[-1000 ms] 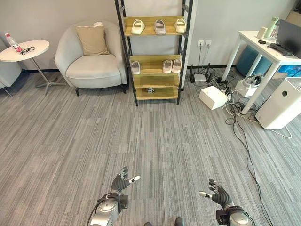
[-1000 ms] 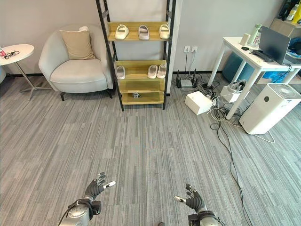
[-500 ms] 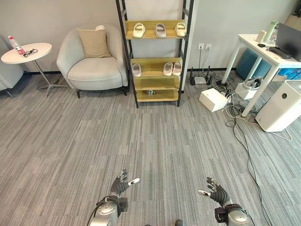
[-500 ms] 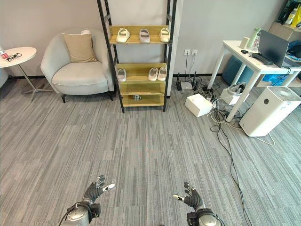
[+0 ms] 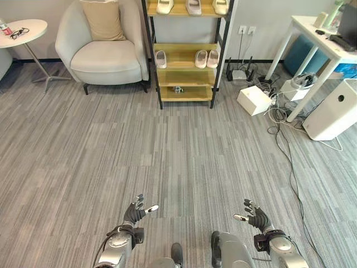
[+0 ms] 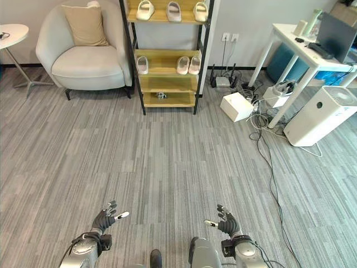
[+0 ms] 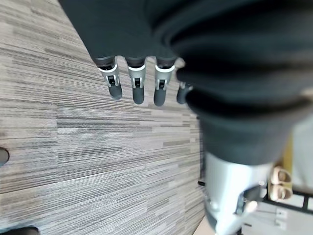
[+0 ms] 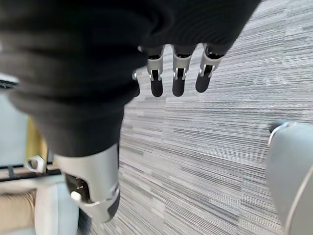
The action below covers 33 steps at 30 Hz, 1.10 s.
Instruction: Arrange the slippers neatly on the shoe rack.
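Note:
The wooden shoe rack [image 5: 181,56] with a black frame stands against the far wall. Three pale slippers [image 5: 193,6] lie in a row on its top shelf. On the middle shelf one slipper [image 5: 160,58] lies at the left and a pair [image 5: 206,58] at the right. A small dark object [image 5: 178,89] sits on the lowest shelf. My left hand [image 5: 135,213] and right hand [image 5: 255,216] hang low over the grey floor, far from the rack. Both are open with straight fingers [image 7: 137,88] and hold nothing; the right hand's fingers [image 8: 177,81] are spread the same way.
A pale armchair [image 5: 103,47] with a beige cushion stands left of the rack, a round side table [image 5: 22,28] further left. At the right are a white box [image 5: 254,100], a white desk [image 5: 318,33], a white air purifier [image 5: 334,114] and loose cables [image 5: 284,134].
The whole picture has shifted: the camera now looks further down, so the rack sits higher in view. Both hands stay low and open.

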Motion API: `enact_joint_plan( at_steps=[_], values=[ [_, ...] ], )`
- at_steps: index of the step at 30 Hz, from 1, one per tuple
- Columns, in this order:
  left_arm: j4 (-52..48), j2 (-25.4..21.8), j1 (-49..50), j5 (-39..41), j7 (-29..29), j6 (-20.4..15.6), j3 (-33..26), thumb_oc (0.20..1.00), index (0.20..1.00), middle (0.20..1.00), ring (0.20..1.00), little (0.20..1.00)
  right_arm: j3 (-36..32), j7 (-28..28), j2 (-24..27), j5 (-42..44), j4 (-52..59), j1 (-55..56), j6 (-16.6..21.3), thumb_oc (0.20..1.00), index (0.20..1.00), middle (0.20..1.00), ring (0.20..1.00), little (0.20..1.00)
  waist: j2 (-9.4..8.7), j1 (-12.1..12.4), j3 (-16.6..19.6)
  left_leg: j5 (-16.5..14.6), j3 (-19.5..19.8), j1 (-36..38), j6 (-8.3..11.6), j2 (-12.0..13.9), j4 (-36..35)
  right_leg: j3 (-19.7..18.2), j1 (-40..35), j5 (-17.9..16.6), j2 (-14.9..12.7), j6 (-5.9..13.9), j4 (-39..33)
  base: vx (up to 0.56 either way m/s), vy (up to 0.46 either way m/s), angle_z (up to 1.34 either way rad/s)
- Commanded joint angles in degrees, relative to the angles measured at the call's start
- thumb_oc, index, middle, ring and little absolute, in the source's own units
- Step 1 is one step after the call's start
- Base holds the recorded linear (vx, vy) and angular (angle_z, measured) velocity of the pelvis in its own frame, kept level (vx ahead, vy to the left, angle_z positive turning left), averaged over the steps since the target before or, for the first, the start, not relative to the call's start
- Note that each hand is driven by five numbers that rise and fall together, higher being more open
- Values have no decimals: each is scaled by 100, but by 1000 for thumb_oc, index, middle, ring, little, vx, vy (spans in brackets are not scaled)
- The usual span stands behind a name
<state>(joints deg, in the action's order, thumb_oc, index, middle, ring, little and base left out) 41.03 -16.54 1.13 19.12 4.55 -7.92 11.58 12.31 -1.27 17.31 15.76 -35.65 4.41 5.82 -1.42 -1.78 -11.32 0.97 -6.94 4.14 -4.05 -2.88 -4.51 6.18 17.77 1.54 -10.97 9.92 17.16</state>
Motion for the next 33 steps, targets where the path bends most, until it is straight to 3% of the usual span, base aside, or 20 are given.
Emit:
enact_joint_plan(
  at_steps=[1,2,6,7,8,9,10,13,14,16,17,18,21,24,25,26,28,29,30,33],
  values=[
    [-65,27,-518,-13,105,-213,24,1000,1000,1000,1000,1000,-81,-147,111,87,88,-106,190,1000,1000,1000,1000,1000,-105,-287,84,-566,258,657,606,300,-49,154,-544,-1232,172,184,-1745,500,-251,-3],
    [-41,52,-589,-15,116,-205,51,1000,1000,1000,1000,1000,-81,-148,107,71,128,-70,179,1000,1000,1000,1000,1000,-124,-349,117,-619,268,759,663,336,-49,173,-489,-1308,176,222,-1898,523,-310,-1],
    [37,180,-678,109,112,-251,99,1000,1000,1000,1000,1000,-70,-108,264,78,210,52,186,1000,1000,1000,1000,1000,35,-474,339,-354,369,951,956,709,310,233,-899,-1159,469,-20,-2034,336,-272,34],
    [-9,220,-636,301,70,-236,46,1000,1000,1000,1000,1000,-24,-50,357,134,286,75,205,1000,1000,1000,1000,1000,97,-443,330,126,477,629,1174,825,1315,282,-1191,-969,639,-232,-2050,220,-254,37],
    [-46,224,-614,341,61,-247,48,1000,1000,1000,1000,1000,-9,-36,399,146,319,93,205,1000,1000,1000,1000,1000,46,-400,297,345,570,346,1201,738,1808,271,-1331,-887,623,-306,-2071,216,-253,30],
    [-47,224,-613,341,61,-247,48,1000,1000,1000,1000,1000,-10,-36,400,146,320,94,205,1000,1000,1000,1000,1000,51,-412,298,327,585,322,1203,743,1845,284,-1332,-887,625,-308,-2073,194,-234,30],
    [-109,223,-601,402,67,-239,12,1000,1000,1000,1000,1000,-18,27,524,176,389,90,200,1000,1000,1000,1000,1000,-73,-288,143,622,812,-101,1286,500,2808,219,-1593,-775,591,-460,-2086,135,-159,0],
    [-130,224,-560,456,76,-232,-21,1000,1000,1000,1000,1000,-39,24,575,153,366,101,160,1000,1000,1000,1000,1000,-168,-215,62,681,743,-420,1272,480,3071,218,-1767,-625,554,-533,-2082,199,-164,-28],
    [-125,236,-531,458,65,-217,-12,1000,1000,1000,1000,1000,-45,19,584,142,340,103,143,1000,1000,1000,1000,1000,-173,-165,39,617,659,-578,1226,491,3041,188,-1856,-583,559,-543,-2097,357,-125,9],
    [-5,261,-394,369,36,-184,-17,1000,1000,1000,1000,1000,-87,2,560,134,279,182,132,1000,1000,1000,1000,1000,-123,-23,127,369,195,-1148,951,678,1411,171,-2166,-294,647,-489,-2133,531,-33,6],
    [25,278,-369,349,45,-184,12,1000,1000,1000,1000,1000,-83,-14,559,115,266,199,141,1000,1000,1000,1000,1000,-95,29,125,507,112,-1095,950,733,916,150,-2282,-195,666,-475,-2129,595,59,-27],
    [26,285,-366,286,70,-174,46,1000,1000,1000,1000,1000,-80,-45,561,54,226,218,170,1000,1000,1000,1000,1000,21,92,150,1067,-5,-1330,1073,927,98,156,-2487,-10,783,-466,-2130,479,55,-36],
    [23,244,-236,265,81,-154,-30,1000,1000,1000,1000,1000,1,11,486,-18,136,169,117,1000,1000,1000,1000,1000,30,183,293,1257,-258,-1379,1130,989,-49,42,-2988,266,807,-361,-2164,566,139,-25],
    [-24,229,-158,277,71,-159,-60,1000,1000,1000,1000,1000,51,53,435,-73,114,153,78,1000,1000,1000,1000,1000,-51,242,396,1173,-329,-1272,1032,907,-28,-62,-3068,340,653,-290,-2112,412,189,-63],
    [-143,158,-64,277,46,-141,-83,1000,1000,1000,1000,1000,53,91,350,-67,181,183,44,1000,1000,1000,1000,1000,-198,315,451,906,-429,-1239,827,784,218,-181,-3033,335,420,-171,-1766,365,253,-33],
    [-242,87,-36,253,20,-123,-62,1000,1000,1000,1000,1000,48,119,297,-33,207,173,53,1000,1000,1000,1000,1000,-333,342,409,637,-472,-1226,648,629,457,-296,-2728,-14,231,-18,-941,402,309,-4],
    [-306,25,-90,238,5,-110,-32,1000,1000,1000,1000,1000,66,110,266,-45,259,82,58,1000,1000,1000,1000,1000,-365,335,265,454,-504,-1096,493,531,506,-366,-2186,-584,115,82,-70,150,187,-12],
    [-306,26,-92,238,5,-110,-32,1000,1000,1000,1000,1000,64,110,267,-45,259,81,58,1000,1000,1000,1000,1000,-353,345,281,457,-511,-1119,496,548,511,-376,-2163,-601,131,77,-79,155,192,-19],
    [-354,-23,-129,209,-6,-100,7,1000,1000,1000,1000,1000,60,95,236,-46,299,49,61,1000,1000,1000,1000,1000,-293,301,172,309,-511,-933,379,494,491,-352,-1822,-943,107,73,571,174,178,8],
    [-289,-69,-229,164,-16,-103,9,1000,1000,1000,1000,1000,52,114,200,-41,252,30,50,1000,1000,1000,1000,1000,-183,190,81,166,-425,-476,369,480,286,-100,-1162,-809,156,-21,629,260,145,18]
  ],
)
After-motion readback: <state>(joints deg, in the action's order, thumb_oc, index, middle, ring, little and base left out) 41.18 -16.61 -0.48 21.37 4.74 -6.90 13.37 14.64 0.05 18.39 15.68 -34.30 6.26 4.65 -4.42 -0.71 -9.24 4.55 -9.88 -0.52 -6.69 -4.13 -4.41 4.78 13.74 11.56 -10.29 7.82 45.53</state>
